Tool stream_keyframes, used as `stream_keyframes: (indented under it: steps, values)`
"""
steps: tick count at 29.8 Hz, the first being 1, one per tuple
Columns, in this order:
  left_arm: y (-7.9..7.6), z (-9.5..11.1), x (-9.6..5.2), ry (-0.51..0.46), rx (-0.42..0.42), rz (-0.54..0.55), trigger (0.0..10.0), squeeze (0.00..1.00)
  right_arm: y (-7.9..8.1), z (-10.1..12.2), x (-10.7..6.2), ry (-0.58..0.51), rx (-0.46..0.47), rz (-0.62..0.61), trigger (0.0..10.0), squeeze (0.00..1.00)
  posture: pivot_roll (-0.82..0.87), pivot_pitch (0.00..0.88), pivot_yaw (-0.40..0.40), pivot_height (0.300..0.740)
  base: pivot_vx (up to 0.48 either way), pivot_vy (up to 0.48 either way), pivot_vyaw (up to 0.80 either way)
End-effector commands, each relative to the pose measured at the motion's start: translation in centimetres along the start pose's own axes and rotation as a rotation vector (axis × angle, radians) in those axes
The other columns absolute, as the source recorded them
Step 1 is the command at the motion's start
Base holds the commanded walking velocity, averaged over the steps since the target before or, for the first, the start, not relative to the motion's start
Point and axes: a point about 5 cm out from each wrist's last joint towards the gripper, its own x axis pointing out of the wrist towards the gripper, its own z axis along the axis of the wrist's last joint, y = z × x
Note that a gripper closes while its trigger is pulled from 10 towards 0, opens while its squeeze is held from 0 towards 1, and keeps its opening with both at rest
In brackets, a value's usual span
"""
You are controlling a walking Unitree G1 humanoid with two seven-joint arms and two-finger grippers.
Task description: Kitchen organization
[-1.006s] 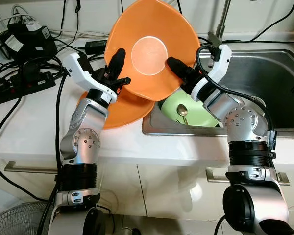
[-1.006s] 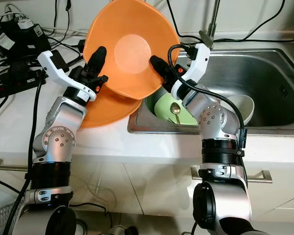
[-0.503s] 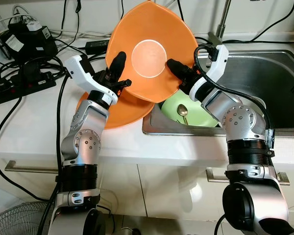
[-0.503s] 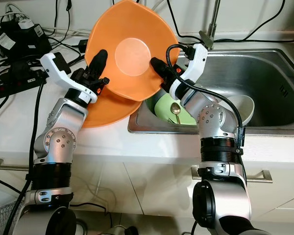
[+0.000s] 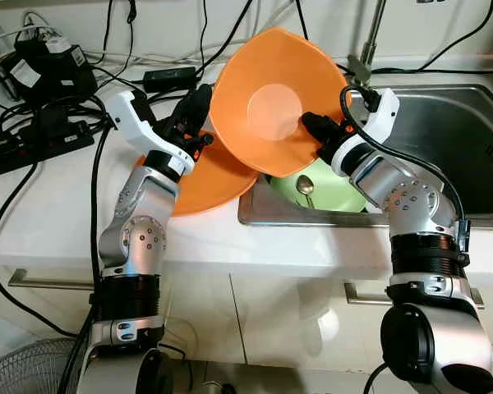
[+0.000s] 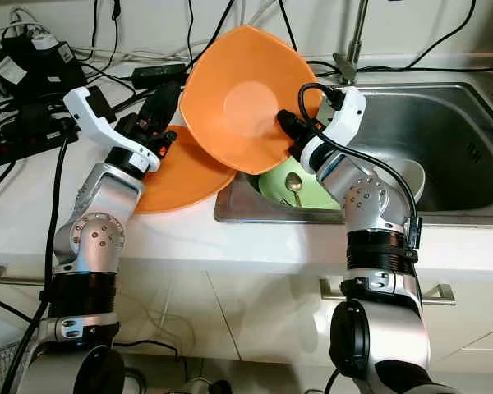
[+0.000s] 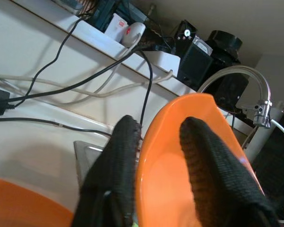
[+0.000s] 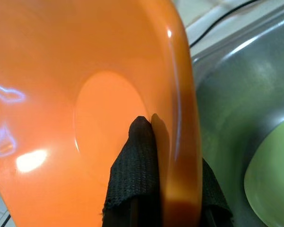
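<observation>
— So where was the orange bowl point(image 5: 271, 103) at that moment?

— It was held up on edge over the near left corner of the sink point(image 5: 444, 123), its hollow side facing the camera. The right gripper point(image 5: 312, 125) was clamped on its right rim, one finger point(image 8: 138, 161) inside the bowl and the other behind the wall.

— And the left gripper point(image 5: 199, 107)?

— It was at the bowl's left rim. From the left wrist camera its two fingers point(image 7: 120, 165) stood a narrow way apart with the rim sitting between them; whether they actually pinched it, I could not tell.

— What lay underneath?

— A second orange dish point(image 5: 201, 185) lay flat on the white counter point(image 5: 49, 213), just left of the sink and partly under the raised bowl. Inside the sink, a green plate point(image 5: 333, 189) rested against the near wall with a spoon point(image 5: 306, 187) lying on it, and a white bowl point(image 6: 411, 176) sat farther right.

— Anything behind?

— Black cables and a power strip point(image 5: 25, 148) crowded the counter's back left, and the faucet point(image 5: 370, 41) rose behind the sink.
</observation>
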Motion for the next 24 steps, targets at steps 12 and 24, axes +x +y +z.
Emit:
stream_keyframes:
  steps: [12,24]
  values:
    - [-1.2,-1.8,-1.4,0.217,0.11,-0.172,10.0,1.0,-2.0,2.3,0.1,-0.204,0.048,-0.231,0.0,0.0,-0.08,0.035,0.102,0.74,0.0,0.0,0.0]
    - [-0.8,-4.0,-2.2,0.359,0.185,-0.135,10.0,1.0,-5.4,2.7,-0.5,-0.223,-0.169,-0.576,0.0,0.0,-0.09,0.037,0.107,0.74,0.0,0.0,0.0]
